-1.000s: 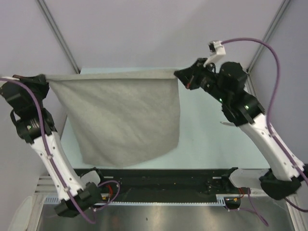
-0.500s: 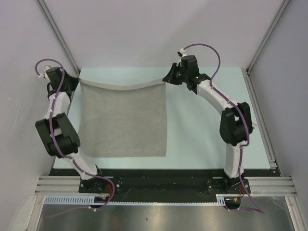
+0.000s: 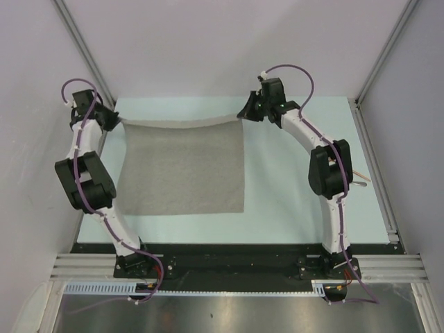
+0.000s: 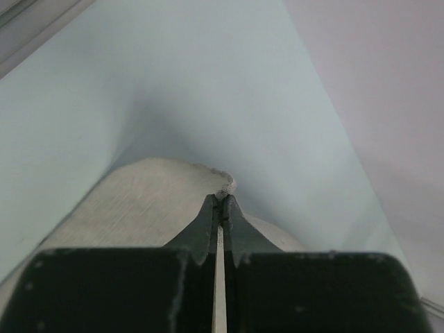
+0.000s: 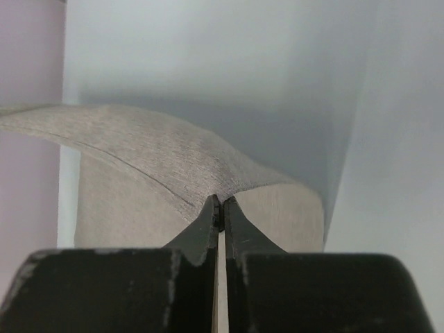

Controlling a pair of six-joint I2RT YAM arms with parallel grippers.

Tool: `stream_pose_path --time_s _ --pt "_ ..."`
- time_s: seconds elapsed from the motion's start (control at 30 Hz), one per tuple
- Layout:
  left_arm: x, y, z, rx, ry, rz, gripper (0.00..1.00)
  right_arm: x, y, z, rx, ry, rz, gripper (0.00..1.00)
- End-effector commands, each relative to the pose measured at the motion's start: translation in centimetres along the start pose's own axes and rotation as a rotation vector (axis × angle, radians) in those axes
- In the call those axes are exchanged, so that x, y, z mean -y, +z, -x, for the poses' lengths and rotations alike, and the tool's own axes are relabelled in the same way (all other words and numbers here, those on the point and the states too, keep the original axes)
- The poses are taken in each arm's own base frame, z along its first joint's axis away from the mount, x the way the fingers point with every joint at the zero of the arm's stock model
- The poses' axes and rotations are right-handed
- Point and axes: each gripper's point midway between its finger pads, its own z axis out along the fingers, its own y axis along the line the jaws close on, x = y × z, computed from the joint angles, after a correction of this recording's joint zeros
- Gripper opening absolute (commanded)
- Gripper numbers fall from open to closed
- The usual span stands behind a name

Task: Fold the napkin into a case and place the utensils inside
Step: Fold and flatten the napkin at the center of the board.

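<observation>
The napkin [image 3: 180, 170] lies spread on the worktop [image 3: 291, 208], its 2 far corners clenched in the left tool [image 3: 119, 122] and right tool [image 3: 243, 116]. Lower both evenly, far edge taut, then release.

Arms stretched forward, left hand [image 3: 117, 120] and right hand [image 3: 242, 115] pinched closed

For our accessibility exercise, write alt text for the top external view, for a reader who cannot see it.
A grey-beige napkin lies spread on a pale blue table, its far edge slightly raised and pinched at both corners: the left gripper holds the far-left corner, the right gripper the far-right one.
</observation>
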Motion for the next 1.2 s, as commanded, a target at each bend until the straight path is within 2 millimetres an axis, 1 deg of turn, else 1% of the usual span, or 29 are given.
stream_pose_path --time_s 0.0,0.03,0.07,0.1,0.13,0.17,0.2,0.23,0.27,0.3,0.33,0.37,0.43,0.47,0.53,0.57,0.67,0.7,0.73,0.83,0.87,0.9,0.93,1.07,1.13,1.17 --pt "-5.0 -5.5 -1.6 -0.040 0.051 0.219 0.00 -2.4 -5.3 -3.0 -0.077 0.046 0.009 0.00" --pt "-5.3 -7.3 -2.3 -0.050 0.064 0.226 0.00 -2.9 -5.8 -4.6 -0.108 0.039 0.015 0.00" --pt "-8.0 -7.7 -4.0 -0.081 0.058 0.296 0.00 -3.4 -6.5 -5.8 -0.135 0.034 0.031 0.00" --pt "-9.2 -8.6 -4.3 -0.070 0.061 0.338 0.00 -4.3 -8.0 -6.1 -0.137 0.024 0.043 0.00" --pt "-9.6 -10.3 -4.3 -0.053 0.060 0.351 0.00 -3.8 -8.1 -9.3 -0.198 0.025 0.035 0.00" --pt "-11.2 -11.1 -5.6 -0.072 0.059 0.388 0.00 -4.4 -8.7 -10.6 -0.234 0.021 0.063 0.00" --pt "-12.1 -11.8 -6.0 -0.063 0.070 0.419 0.00 -4.5 -9.4 -12.1 -0.267 0.020 0.060 0.00" --pt "-12.4 -13.1 -6.1 -0.047 0.074 0.430 0.00 -4.4 -10.5 -13.7 -0.298 0.006 0.062 0.00" --pt "-13.9 -13.6 -7.5 -0.071 0.080 0.475 0.00 -5.0 -11.1 -15.3 -0.329 -0.010 0.071 0.00" --pt "-14.9 -14.2 -7.9 -0.072 0.079 0.508 0.00 -5.3 -11.4 -16.3 -0.341 -0.023 0.084 0.00" --pt "-15.9 -14.7 -8.0 -0.058 0.085 0.546 0.00 -4.8 -12.1 -17.8 -0.368 -0.028 0.077 0.00" --pt "-17.0 -15.2 -8.9 -0.070 0.091 0.570 0.00 -4.9 -12.3 -19.0 -0.394 -0.031 0.076 0.00" --pt "-18.8 -15.9 -9.3 -0.072 0.098 0.622 0.00 -4.5 -12.7 -20.7 -0.429 -0.026 0.088 0.00" --pt "-19.7 -16.3 -10.1 -0.090 0.093 0.643 0.00 -3.7 -13.0 -22.2 -0.453 -0.030 0.077 0.00" --pt "-21.1 -16.8 -10.1 -0.087 0.091 0.676 0.00 -2.8 -13.2 -23.2 -0.467 -0.032 0.057 0.00" --pt "-21.5 -17.0 -10.3 -0.086 0.090 0.682 0.00 -2.1 -13.5 -24.0 -0.484 -0.020 0.048 0.00" --pt "-22.2 -17.5 -10.3 -0.083 0.102 0.708 0.00 -1.5 -13.9 -24.1 -0.468 -0.016 0.050 0.00" --pt "-22.2 -17.4 -10.2 -0.079 0.105 0.706 0.00 -1.0 -14.0 -24.5 -0.471 -0.018 0.044 0.00" --pt "-22.3 -17.4 -10.2 -0.079 0.106 0.710 0.00 -0.9 -14.1 -24.8 -0.483 -0.012 0.049 0.00" --pt "-23.0 -17.3 -11.1 -0.108 0.105 0.727 0.00 -0.5 -14.3 -25.7 -0.506 -0.004 0.049 0.00" --pt "-23.5 -17.3 -11.7 -0.125 0.106 0.738 0.00 -0.5 -14.3 -25.8 -0.505 -0.005 0.047 0.00" --pt "-23.6 -17.3 -11.9 -0.124 0.105 0.739 0.00 -0.1 -14.5 -26.4 -0.521 0.002 0.042 0.00" --pt "-24.1 -17.4 -12.7 -0.141 0.105 0.748 0.00 0.0 -14.5 -26.7 -0.526 0.004 0.043 0.00" --pt "-25.0 -17.4 -13.2 -0.153 0.108 0.778 0.00 0.0 -14.7 -28.2 -0.560 0.013 0.049 0.00" --pt "-25.1 -17.3 -13.4 -0.162 0.111 0.776 0.00 0.4 -14.9 -29.4 -0.584 0.022 0.032 0.00" --pt "-25.1 -17.3 -13.5 -0.164 0.109 0.778 0.00 0.4 -14.8 -29.5 -0.580 0.025 0.034 0.00"
